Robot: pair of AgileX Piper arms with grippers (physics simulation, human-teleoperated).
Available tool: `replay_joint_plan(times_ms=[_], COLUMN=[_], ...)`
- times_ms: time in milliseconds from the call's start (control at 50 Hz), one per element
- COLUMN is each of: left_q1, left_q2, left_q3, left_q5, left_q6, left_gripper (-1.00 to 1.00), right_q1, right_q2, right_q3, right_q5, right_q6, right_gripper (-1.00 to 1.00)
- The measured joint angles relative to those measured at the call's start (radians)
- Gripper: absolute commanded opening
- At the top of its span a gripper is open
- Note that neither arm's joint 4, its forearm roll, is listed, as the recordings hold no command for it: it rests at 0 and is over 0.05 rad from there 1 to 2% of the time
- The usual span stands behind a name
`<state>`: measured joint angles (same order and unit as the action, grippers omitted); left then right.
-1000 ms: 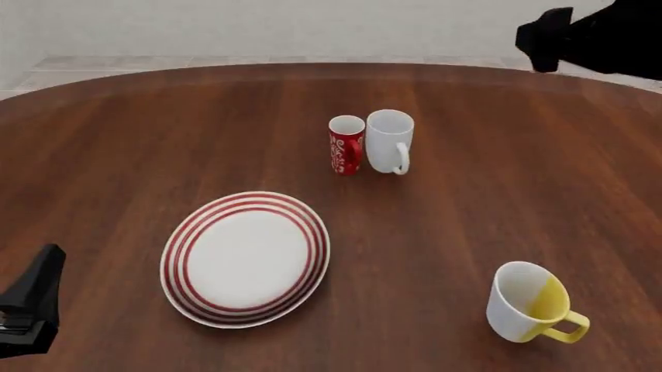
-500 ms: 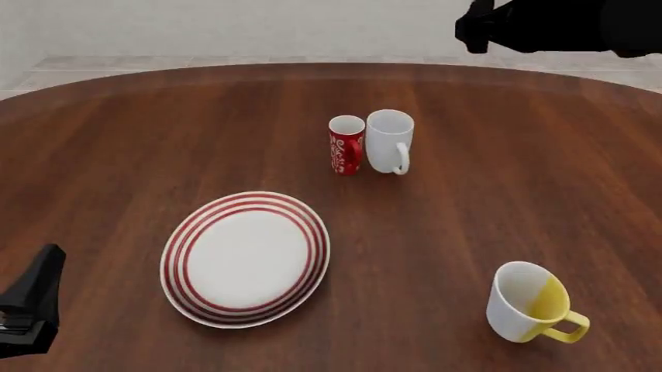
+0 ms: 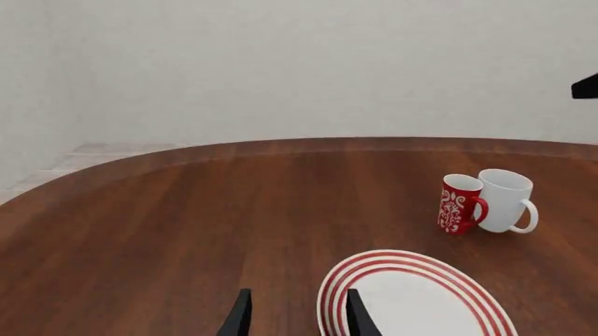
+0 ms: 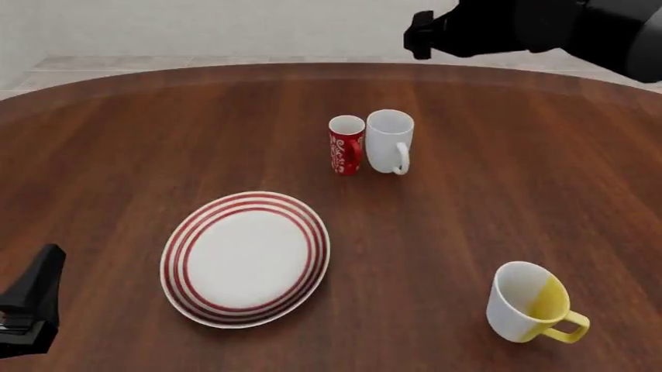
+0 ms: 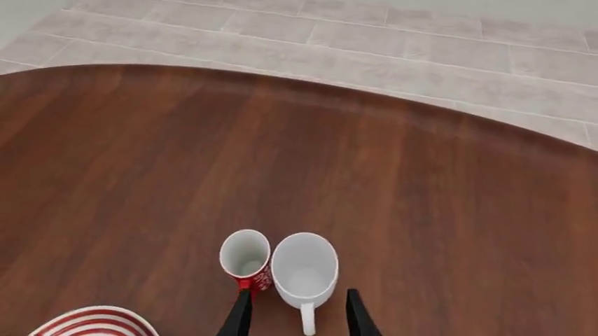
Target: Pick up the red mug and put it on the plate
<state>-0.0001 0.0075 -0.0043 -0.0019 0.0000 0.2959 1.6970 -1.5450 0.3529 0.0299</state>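
Note:
The red mug (image 4: 346, 145) stands upright at mid-table, its side touching or nearly touching a plain white mug (image 4: 389, 141) on its right. The plate (image 4: 245, 258) lies nearer the front, left of centre. My right gripper (image 4: 421, 35) hovers high above the table's far edge, behind and right of the mugs. In its wrist view it is open over the table, with the red mug (image 5: 246, 257) and white mug (image 5: 304, 269) just ahead of its fingers (image 5: 239, 318). My left gripper (image 4: 33, 294) rests low at the front left, open, facing the plate (image 3: 411, 297) and red mug (image 3: 459, 204).
A white-and-yellow mug (image 4: 529, 303) stands upright at the front right with its handle toward the right and front. The white mug (image 3: 505, 201) stands hard against the red one. The round wooden table (image 4: 124, 147) ends in a curved far edge with pale floor tiles (image 5: 421, 42) beyond.
My right arm has swung left along the table's far edge, from the top right corner to behind the mugs. The left gripper, the mugs and the plate have not moved.

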Motion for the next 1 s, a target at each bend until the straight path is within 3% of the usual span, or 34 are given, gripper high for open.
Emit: replay_joint_plan(times_ms=[1000], left_q1=[0.000], left_q2=[0.000], left_q3=[0.000], left_q5=[0.000], left_q6=[0.000], left_gripper=[1.00], right_q1=[0.103], right_q2=[0.198], right_q3=[-0.120], right_q5=[0.025], right_q6=[0.034], right_gripper=[1.00])
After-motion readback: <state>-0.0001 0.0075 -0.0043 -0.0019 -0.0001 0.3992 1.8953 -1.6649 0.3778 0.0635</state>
